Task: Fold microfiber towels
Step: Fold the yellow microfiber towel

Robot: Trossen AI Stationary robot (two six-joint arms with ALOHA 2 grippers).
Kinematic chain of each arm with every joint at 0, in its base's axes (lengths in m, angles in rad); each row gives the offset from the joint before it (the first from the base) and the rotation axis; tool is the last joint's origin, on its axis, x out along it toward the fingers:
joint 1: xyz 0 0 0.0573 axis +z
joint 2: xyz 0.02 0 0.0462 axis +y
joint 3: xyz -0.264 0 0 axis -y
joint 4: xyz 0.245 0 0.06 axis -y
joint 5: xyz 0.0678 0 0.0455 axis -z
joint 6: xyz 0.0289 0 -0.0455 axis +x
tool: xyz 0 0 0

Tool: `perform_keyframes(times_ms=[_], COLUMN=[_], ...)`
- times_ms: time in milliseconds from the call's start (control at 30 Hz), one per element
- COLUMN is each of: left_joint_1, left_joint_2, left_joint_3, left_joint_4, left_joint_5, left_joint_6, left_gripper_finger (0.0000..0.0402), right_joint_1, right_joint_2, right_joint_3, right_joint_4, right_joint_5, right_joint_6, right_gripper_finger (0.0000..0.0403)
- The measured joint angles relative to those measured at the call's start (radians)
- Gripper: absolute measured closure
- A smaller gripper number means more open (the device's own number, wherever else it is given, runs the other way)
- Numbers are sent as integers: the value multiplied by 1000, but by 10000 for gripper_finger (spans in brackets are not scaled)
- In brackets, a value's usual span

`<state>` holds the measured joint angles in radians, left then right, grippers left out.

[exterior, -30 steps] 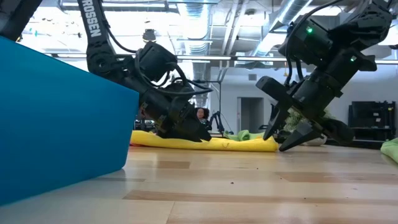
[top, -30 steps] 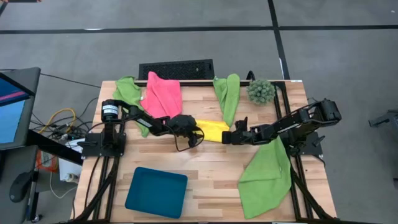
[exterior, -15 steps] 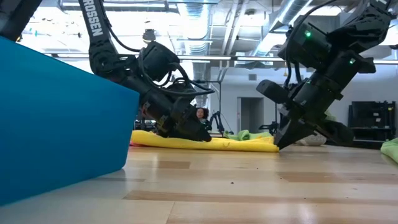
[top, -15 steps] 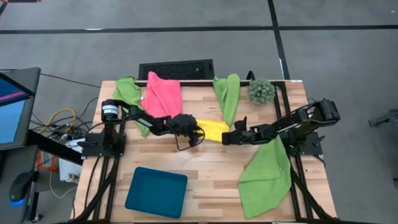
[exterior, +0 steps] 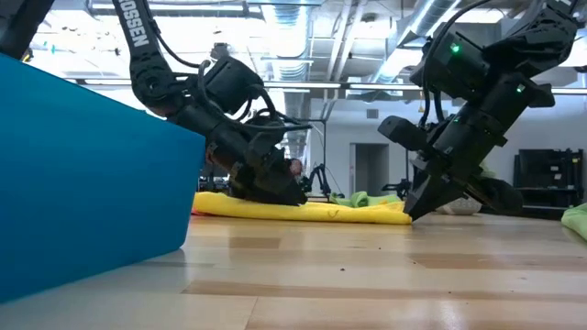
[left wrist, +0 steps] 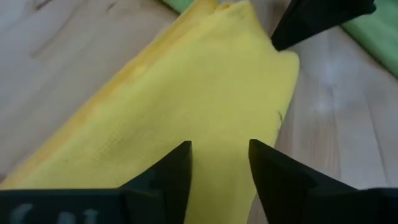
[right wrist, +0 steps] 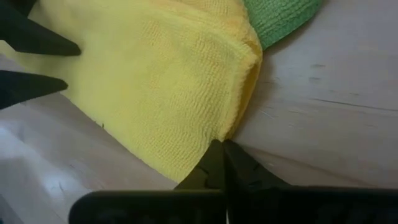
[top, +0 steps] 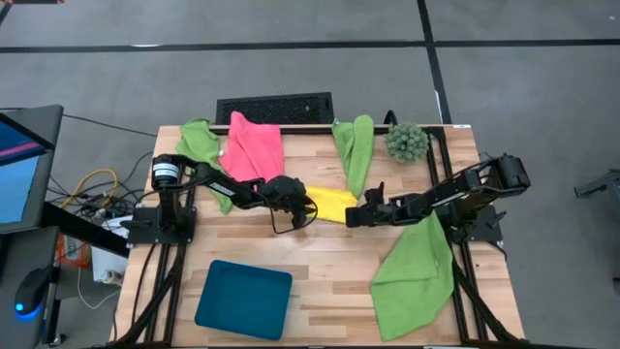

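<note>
The yellow towel (top: 330, 203) lies folded mid-counter (top: 329, 262). The left gripper (left wrist: 219, 163) rests on it, fingers parted. The right gripper (right wrist: 222, 163), fingers clenched, seems to pinch its right edge. Press the cloth flat and grip only the top layer before lifting.

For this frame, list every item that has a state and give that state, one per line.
yellow towel: folded, flat on the table between both grippers
left gripper: open, over the yellow towel
right gripper: shut at the yellow towel's corner edge
pink towel: unfolded, spread out
large green towel: unfolded, flat on the table
teal tray: empty
</note>
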<state>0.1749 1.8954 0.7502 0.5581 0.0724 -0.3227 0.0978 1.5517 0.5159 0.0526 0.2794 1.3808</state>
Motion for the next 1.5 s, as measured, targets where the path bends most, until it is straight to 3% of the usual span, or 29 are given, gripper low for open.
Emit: perform_keyframes(times_ms=[200, 333, 533, 1000, 1167, 1300, 1500], left_joint_1=[-2, -2, -2, -1, 11, 20, 21], left_joint_2=[0, 4, 4, 2, -56, -132, -268], left_joint_3=[0, 0, 0, 0, 14, 39, 84], left_joint_4=[-38, -41, -52, -47, -64, -162, -437], left_joint_5=[-36, -36, -66, -69, -36, -27, -32], left_joint_6=[58, 89, 102, 74, 29, 42, 105], left_gripper_finger=[346, 395, 395, 401, 401, 401, 401], right_joint_1=[0, 0, -4, -118, -141, -144, -148], right_joint_2=[0, 0, -13, -8, 9, 19, 26], right_joint_3=[0, 0, 21, 275, 318, 318, 319], right_joint_4=[-1, 1, 0, -54, -56, -60, -42], right_joint_5=[0, 3, -6, -84, -110, -110, -118], right_joint_6=[0, 4, -15, -365, -423, -447, -455], right_gripper_finger=[373, 386, 394, 397, 395, 397, 394])
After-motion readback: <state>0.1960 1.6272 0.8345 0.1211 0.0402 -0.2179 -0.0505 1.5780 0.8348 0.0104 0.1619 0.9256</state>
